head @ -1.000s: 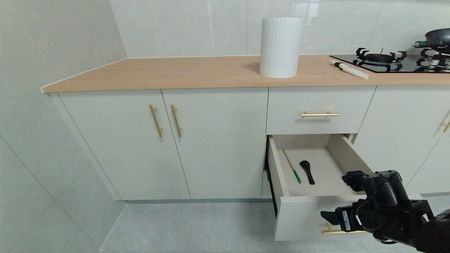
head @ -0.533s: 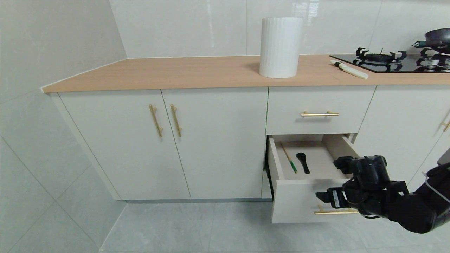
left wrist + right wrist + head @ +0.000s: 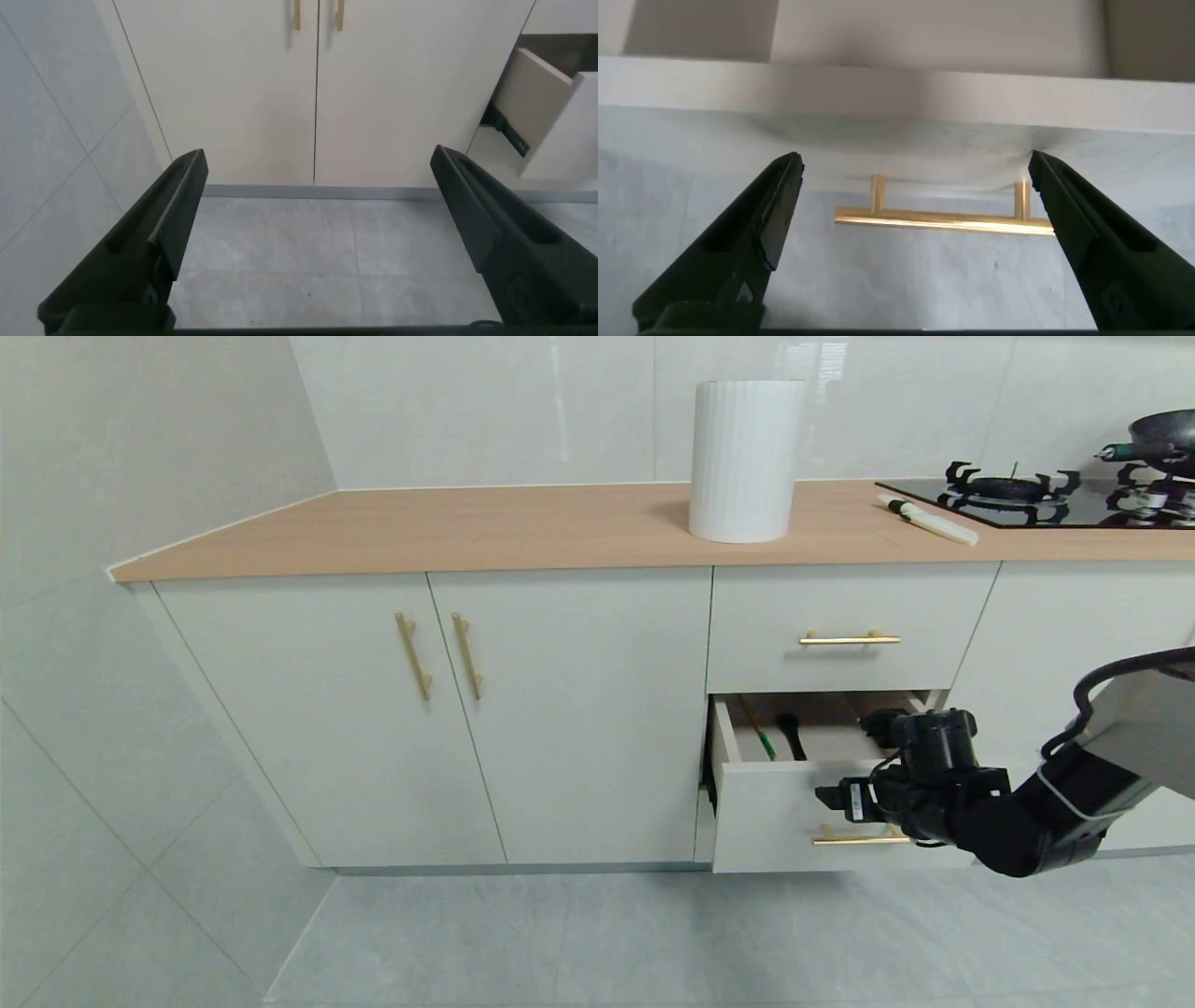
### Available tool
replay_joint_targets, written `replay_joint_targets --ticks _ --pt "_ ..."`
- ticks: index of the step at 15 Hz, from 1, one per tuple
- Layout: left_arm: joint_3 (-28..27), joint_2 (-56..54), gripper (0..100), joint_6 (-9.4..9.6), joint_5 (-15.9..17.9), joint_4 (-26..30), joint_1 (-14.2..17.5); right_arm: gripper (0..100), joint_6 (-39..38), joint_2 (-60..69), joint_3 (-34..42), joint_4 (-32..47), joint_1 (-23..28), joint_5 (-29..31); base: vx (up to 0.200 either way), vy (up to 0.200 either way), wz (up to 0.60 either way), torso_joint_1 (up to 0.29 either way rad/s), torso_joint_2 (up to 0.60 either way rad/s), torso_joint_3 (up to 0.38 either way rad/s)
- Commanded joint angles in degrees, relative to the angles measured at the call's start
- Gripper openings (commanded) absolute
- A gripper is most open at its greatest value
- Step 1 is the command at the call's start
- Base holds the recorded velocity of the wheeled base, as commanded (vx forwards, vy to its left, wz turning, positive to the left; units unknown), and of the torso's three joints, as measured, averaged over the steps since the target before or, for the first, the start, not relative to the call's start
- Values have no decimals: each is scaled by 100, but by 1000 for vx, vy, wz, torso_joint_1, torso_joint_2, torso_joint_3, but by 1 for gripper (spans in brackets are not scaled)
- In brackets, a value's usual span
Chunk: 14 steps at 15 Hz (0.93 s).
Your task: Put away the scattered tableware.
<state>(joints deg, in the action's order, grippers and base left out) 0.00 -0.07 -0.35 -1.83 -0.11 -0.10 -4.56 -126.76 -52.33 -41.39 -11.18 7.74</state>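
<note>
The lower drawer [image 3: 766, 812] stands about half open from the cabinet. In the part left showing lie a green-tipped chopstick [image 3: 758, 733] and a black spoon [image 3: 791, 733]. My right gripper [image 3: 859, 775] is open against the drawer front, just above its gold handle [image 3: 859, 840]. In the right wrist view the handle [image 3: 943, 219] lies across the gap of the gripper [image 3: 915, 243], with nothing between the fingers. My left gripper [image 3: 318, 233] hangs open over the floor, facing the double cabinet doors [image 3: 318, 93], with the drawer's side [image 3: 542, 112] off to one edge.
On the wooden counter [image 3: 467, 532] stand a tall white ribbed container [image 3: 744, 460] and a cream-handled knife [image 3: 927, 520] beside the gas hob [image 3: 1055, 495], which carries a pan [image 3: 1162, 434]. The upper drawer [image 3: 845, 616] is shut. Grey floor tiles [image 3: 560, 943] stretch before the cabinets.
The lower drawer has slid from wide open to about half open. My right gripper has travelled with its front toward the cabinet.
</note>
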Motion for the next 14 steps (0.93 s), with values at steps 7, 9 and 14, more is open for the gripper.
replay_joint_targets --ticks 7,9,14 --pt "0 7 100 -9 -2 2 1 100 -1 -1009 -1490 -19 283 8 0 0 0 0 0 0" --pt "0 7 100 -9 -2 -7 1 100 -1 -1272 -1930 -19 362 17 0 0 0 0 0 0" --pt "0 7 100 0 -2 -7 1 100 -36 -1369 -2264 -19 424 26 0 0 0 0 0 0"
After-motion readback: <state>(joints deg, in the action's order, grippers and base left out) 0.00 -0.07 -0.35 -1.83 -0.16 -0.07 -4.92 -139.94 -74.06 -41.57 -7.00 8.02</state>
